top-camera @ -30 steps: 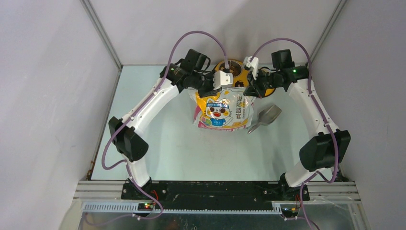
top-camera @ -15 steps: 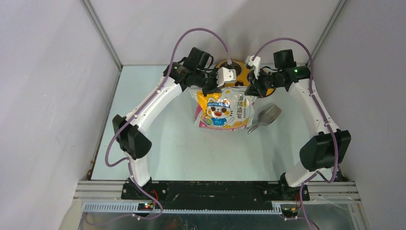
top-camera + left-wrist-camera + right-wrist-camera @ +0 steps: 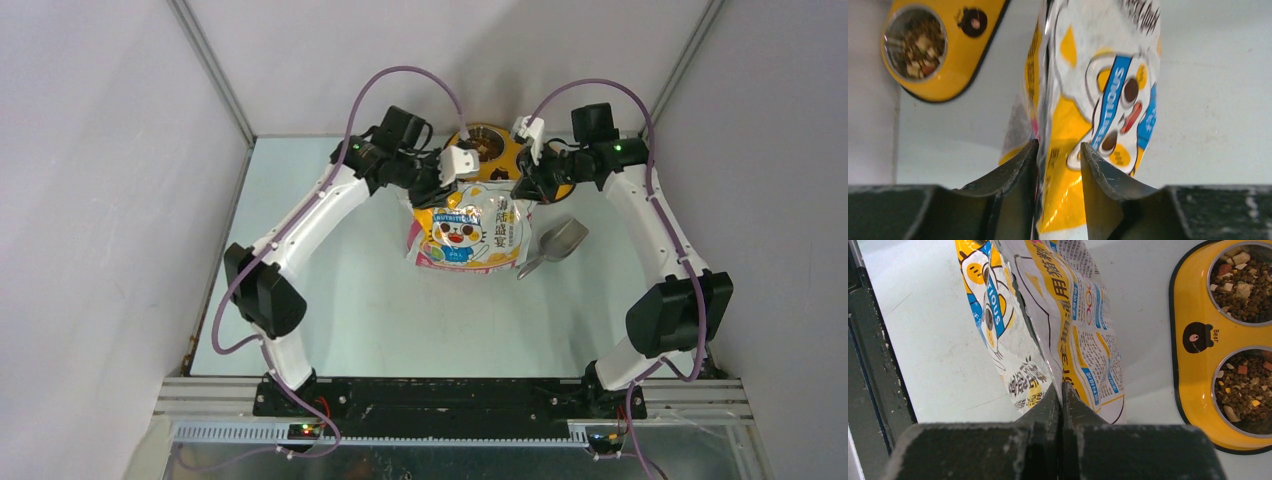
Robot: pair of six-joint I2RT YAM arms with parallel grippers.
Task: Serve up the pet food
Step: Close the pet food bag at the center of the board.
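Left end effector (image 3: pixel 1059 146) has parted astride the "Nutritious" bag (image 3: pixel 468 228); right end effector (image 3: pixel 1062 386) pinches it.

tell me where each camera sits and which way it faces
top external: above and behind the bases, looking down on the table; both arms show, meeting at the bag, scoop to its right.
left wrist: on the left arm, looking along the left gripper, fingers parted around the bag's edge.
right wrist: on the right arm, looking along the right gripper, pinched shut on the bag.
shared: both wrist views catch the yellow feeder holding kibble.
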